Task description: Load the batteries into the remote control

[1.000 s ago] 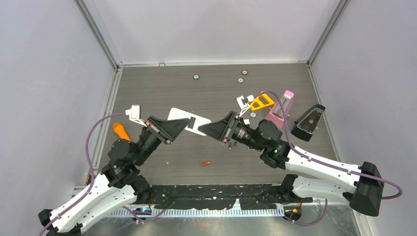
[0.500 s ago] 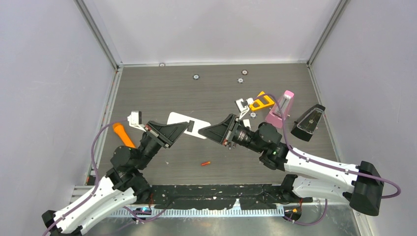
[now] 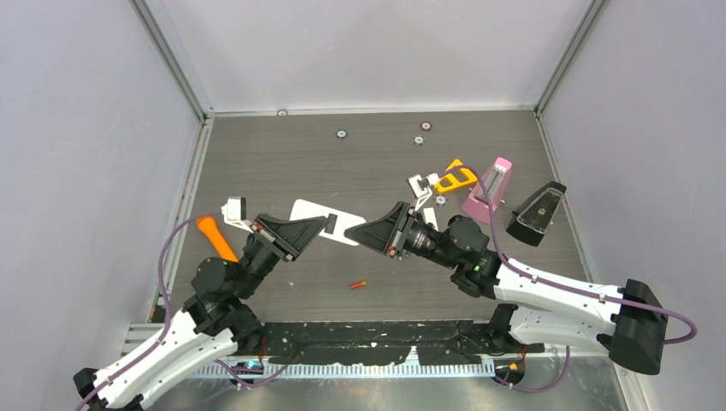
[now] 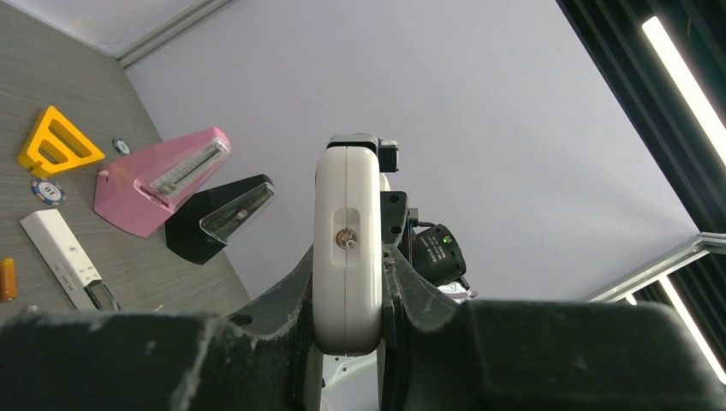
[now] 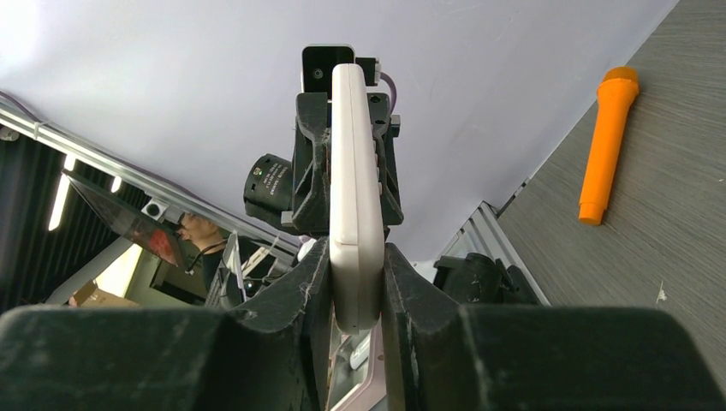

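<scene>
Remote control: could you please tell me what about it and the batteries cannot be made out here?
- Battery bay of the remote control: in the top view it shows only as a dark patch between the left gripper and right gripper; both wrist views show only its edge.
- The dark batteries: only their ends show, beside the right gripper in the top view.
- The orange-red battery: too small in the top view to tell its ends apart.

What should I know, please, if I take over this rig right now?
Left gripper: shut on one end of the white remote control.
Right gripper: shut on its other end.
One orange-red battery lies on the table near the arms' bases; the rest are not clearly in view.
Done: remote gripped by both arms.
Left: loading; neither gripper holds a battery.
</scene>
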You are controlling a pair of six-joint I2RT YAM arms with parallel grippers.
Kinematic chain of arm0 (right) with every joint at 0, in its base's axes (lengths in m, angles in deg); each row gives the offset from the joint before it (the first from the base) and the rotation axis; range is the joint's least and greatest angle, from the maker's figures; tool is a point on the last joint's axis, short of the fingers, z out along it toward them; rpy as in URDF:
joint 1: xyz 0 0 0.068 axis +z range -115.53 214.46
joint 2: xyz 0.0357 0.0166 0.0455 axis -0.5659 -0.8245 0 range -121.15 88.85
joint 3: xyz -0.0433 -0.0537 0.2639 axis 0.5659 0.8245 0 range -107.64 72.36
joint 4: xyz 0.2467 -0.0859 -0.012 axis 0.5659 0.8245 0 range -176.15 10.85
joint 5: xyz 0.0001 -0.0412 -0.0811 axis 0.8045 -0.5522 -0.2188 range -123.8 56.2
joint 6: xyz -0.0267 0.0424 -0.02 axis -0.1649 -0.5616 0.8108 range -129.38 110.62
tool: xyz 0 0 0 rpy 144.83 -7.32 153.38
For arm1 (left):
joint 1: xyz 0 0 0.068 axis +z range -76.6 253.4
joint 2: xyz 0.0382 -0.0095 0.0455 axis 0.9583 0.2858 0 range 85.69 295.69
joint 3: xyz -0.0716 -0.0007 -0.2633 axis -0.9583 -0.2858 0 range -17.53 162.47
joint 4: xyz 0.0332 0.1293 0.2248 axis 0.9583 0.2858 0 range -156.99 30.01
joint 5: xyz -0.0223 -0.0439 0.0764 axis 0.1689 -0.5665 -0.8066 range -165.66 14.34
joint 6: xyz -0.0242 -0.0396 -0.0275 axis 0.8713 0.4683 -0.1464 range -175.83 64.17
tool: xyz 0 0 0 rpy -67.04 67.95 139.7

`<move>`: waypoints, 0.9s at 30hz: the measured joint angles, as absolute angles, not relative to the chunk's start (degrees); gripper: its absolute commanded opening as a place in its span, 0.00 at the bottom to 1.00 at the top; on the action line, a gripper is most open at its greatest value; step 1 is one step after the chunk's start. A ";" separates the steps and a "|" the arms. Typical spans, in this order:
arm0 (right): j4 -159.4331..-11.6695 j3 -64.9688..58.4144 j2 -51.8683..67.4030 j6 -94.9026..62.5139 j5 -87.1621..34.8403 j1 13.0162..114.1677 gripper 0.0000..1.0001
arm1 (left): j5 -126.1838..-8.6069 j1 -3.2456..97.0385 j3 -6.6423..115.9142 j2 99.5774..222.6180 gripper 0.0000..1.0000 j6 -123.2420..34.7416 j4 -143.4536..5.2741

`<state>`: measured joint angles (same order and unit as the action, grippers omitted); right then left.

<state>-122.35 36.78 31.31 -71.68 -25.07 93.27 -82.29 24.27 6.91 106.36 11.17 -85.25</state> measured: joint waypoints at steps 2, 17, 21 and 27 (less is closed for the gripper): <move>-122.27 36.78 31.31 -71.68 -25.11 93.27 0.26 | -82.31 24.27 6.91 106.36 0.00 11.15 -85.25; -115.93 35.08 32.34 -70.48 -29.49 92.18 0.52 | -88.37 25.41 8.29 106.29 0.00 9.45 -84.33; -114.31 34.18 32.27 -69.96 -29.70 92.13 0.45 | -88.76 25.41 8.51 106.62 0.00 8.62 -83.39; -113.22 33.59 32.23 -69.41 -29.88 92.07 0.24 | -89.46 25.41 8.82 106.58 0.00 5.82 -80.96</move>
<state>-113.22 33.59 32.23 -69.41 -29.88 92.07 -89.46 25.41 8.82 106.58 5.82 -80.96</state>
